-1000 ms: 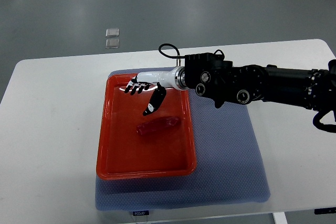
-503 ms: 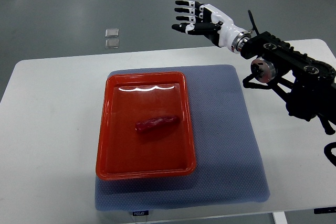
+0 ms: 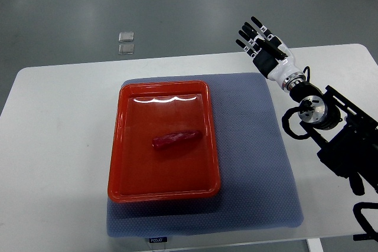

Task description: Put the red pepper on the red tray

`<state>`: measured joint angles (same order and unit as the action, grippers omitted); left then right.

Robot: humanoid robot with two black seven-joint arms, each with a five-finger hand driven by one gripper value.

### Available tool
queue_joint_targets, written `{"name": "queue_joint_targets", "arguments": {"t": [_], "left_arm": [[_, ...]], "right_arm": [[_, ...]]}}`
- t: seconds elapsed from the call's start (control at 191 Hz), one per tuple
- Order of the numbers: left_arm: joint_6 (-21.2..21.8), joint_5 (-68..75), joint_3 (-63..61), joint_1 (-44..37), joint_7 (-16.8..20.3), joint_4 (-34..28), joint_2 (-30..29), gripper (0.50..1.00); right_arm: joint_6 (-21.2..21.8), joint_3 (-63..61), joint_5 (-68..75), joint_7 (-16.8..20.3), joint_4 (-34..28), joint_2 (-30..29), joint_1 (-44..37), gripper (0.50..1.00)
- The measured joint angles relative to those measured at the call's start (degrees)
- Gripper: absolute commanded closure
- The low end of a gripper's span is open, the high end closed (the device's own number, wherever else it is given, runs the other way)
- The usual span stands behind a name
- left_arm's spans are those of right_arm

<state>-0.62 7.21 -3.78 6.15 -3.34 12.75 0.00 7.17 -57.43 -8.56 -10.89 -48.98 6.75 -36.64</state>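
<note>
A dark red pepper (image 3: pixel 176 139) lies on its side in the middle of the red tray (image 3: pixel 127 175). The tray rests on a blue-grey mat on the white table. My right hand (image 3: pixel 260 43) is raised at the back right, well away from the tray, with its fingers spread and holding nothing. Its black arm (image 3: pixel 331 134) comes in from the right edge. The left arm is not in view.
The blue-grey mat (image 3: pixel 254 163) extends to the right of the tray. Two small clear packets (image 3: pixel 126 42) lie on the grey floor beyond the table's far edge. The white table (image 3: pixel 59 146) shows on both sides of the mat.
My right hand has pulled back from over the tray's far edge, up and to the right, and the arm has folded toward the right edge. The pepper stays in the tray.
</note>
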Motion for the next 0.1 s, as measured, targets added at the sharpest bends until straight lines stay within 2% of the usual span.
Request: {"name": "queue_joint_targets", "arguments": {"t": [0.105], "left_arm": [[0.0,0.0,0.0,0.0,0.01,0.0,0.0,0.5]], "right_arm": [[0.25,-0.05,0.11,-0.15,0.0,-0.2,0.2,0.593]]}}
